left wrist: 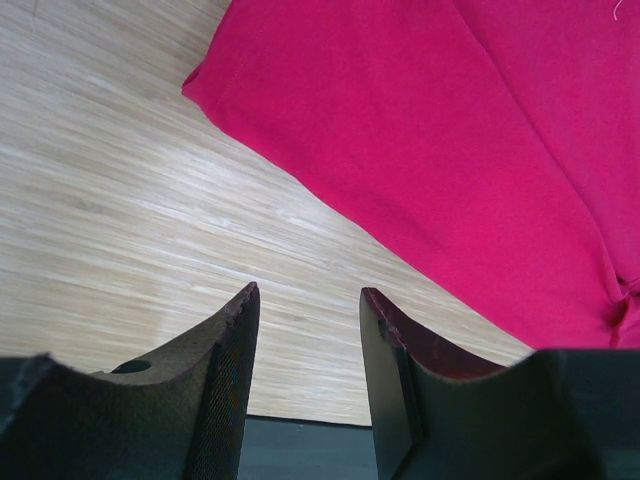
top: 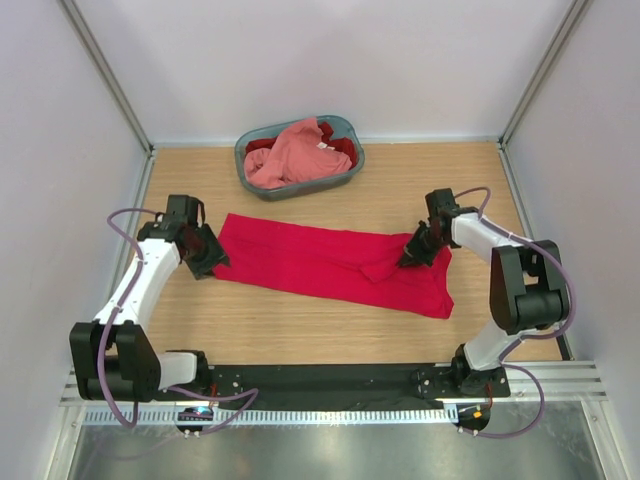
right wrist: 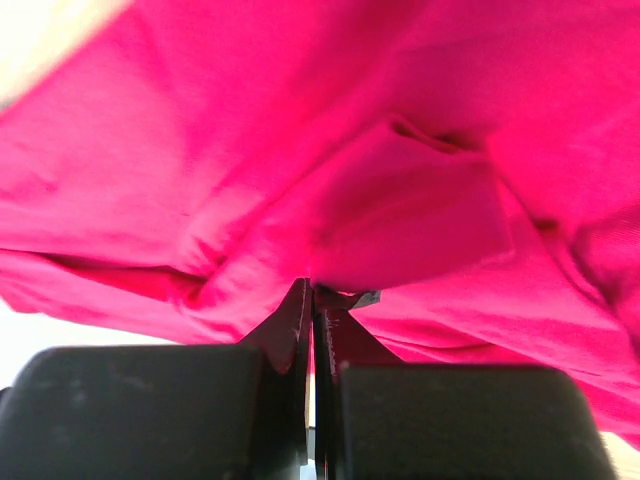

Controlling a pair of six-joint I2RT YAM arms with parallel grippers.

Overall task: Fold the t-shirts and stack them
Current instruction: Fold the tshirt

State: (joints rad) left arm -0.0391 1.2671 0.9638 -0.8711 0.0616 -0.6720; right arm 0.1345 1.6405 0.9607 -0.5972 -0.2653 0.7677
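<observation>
Right wrist, right tool (right wrist: pixel 312 292) pinching crimson t-shirt (right wrist: pixel 400 200)

The top camera looks steeply down from above and behind the arm bases (top: pixel 320 380), taking in the whole tabletop (top: pixel 300 330). The left wrist camera peers past the left pincer (left wrist: pixel 310 292), low over the tabletop, at the edge of the red shirt (left wrist: pixel 450 150). The right wrist camera sits hard against that shirt, shared by all three views.

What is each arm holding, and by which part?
Right gripper pinches the crimson shirt at a fold near its right end; left gripper, open, holds nothing.
</observation>
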